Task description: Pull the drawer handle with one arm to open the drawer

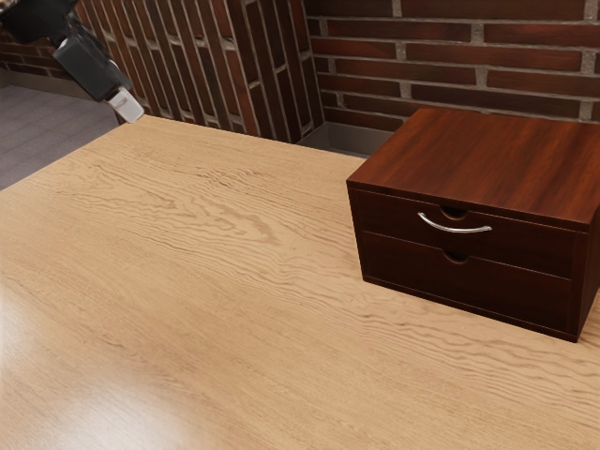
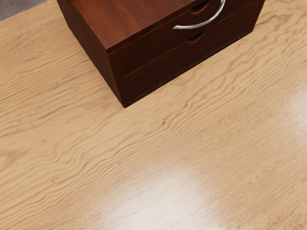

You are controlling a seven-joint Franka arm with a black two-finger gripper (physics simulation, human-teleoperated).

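At the exterior view's far left, our one gripper [image 1: 125,103] hangs above the table [image 1: 187,281]; we cannot tell how wide it stands, and nothing shows in its hold. At the right sits one cabinet [image 1: 487,159] with two drawers, both flush. The upper drawer [image 1: 534,246] carries the one silver handle [image 1: 454,226], well apart from the gripper.
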